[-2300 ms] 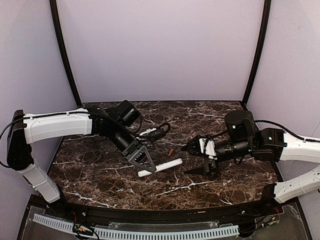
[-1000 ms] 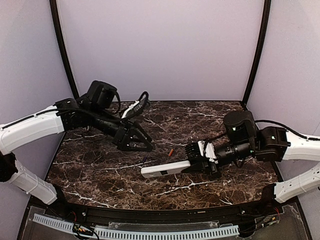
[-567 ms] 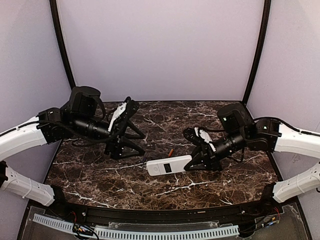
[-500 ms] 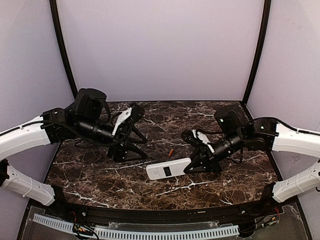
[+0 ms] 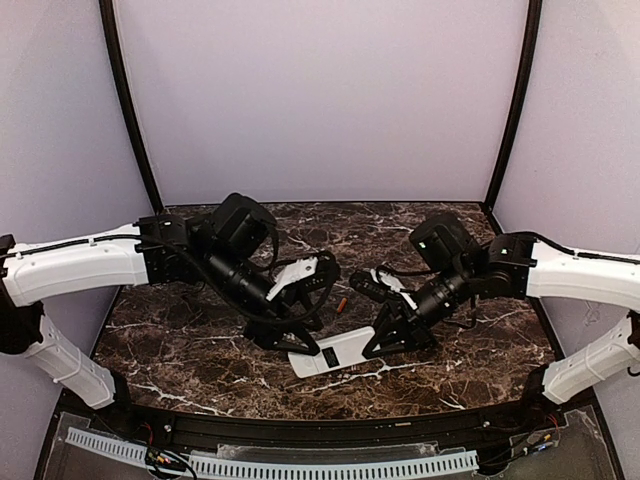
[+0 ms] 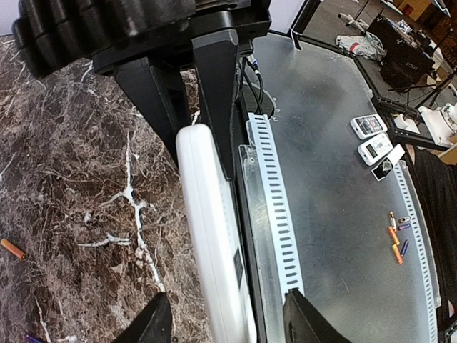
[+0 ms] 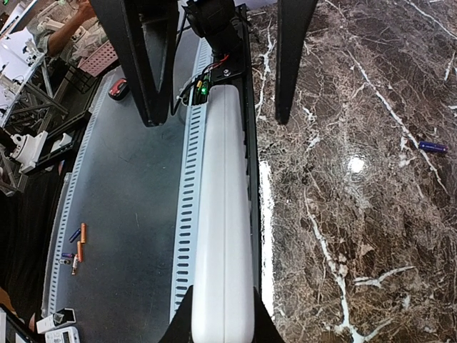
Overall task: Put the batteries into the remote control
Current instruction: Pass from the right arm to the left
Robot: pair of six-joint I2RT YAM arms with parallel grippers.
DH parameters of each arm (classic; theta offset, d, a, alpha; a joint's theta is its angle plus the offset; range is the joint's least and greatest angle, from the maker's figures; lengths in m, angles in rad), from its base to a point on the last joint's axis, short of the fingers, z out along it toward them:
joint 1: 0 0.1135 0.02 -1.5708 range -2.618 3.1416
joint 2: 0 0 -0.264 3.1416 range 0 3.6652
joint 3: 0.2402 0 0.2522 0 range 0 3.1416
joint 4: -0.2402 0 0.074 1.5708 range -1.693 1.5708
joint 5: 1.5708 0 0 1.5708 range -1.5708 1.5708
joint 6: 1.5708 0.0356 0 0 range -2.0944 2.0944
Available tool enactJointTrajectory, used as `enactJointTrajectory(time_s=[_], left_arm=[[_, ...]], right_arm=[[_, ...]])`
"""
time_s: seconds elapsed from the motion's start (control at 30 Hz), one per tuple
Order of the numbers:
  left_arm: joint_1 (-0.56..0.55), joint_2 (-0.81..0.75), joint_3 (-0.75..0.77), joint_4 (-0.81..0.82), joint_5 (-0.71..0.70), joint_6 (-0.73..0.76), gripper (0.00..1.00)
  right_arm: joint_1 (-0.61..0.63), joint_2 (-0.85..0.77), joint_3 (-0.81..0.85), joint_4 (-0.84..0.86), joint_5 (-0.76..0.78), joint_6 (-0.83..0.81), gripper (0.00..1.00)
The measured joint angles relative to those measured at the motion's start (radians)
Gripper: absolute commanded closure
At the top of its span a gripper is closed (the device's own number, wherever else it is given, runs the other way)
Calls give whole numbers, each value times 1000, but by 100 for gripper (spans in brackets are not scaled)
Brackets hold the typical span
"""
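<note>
Found remote control [image 5: 345, 352] at the 6 o'clock edge of the table [image 5: 200, 370], apparently raised off the marble and bridged between both tools. Found right tool [image 7: 220, 318] clamped on its 3 o'clock end, squeezing the two broad faces. Found left tool [image 6: 228, 314] apart, straddling the 9 o'clock end with a gap on each side; in the left wrist view, noted the remote off-centre in that gap, nearer one finger. Judged step in hand as taking a second grip so the remote can be steadied for loading. To do it well: centre the left tool on the end first, then close squarely on the broad faces; grip short of the dark rectangle [image 5: 329, 356] on the upward face; hold firm with the right tool until the left is seated; avoid twisting between the two grips. Read long axis as roughly 9 to 3 o'clock in the top view, 3 o'clock end tipped slightly toward 2, broad face up; cannot tell whether the dark rectangle is an open bay or a window. Spotted orange battery [image 5: 341, 303] loose on the table just beyond, toward 12 o'clock. Saw purple battery [image 7: 431, 146] in both wrist views, well apart from the remote.
</note>
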Motion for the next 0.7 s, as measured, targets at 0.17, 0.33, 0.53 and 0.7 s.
enactJointTrajectory(time_s=[0.17,0.33,0.53,0.7], left_arm=[[-3,37,12,-15,15,-5,58],[-5,90,31,-37,18,-13,62],[-7,109,43,-52,25,-29,84],[-6,109,43,-48,7,-42,98]], right_arm=[[0,6,1,-6,1,0,100],[0,6,5,-15,6,1,100],[-3,8,5,-30,24,3,100],[-7,8,8,-40,32,19,98]])
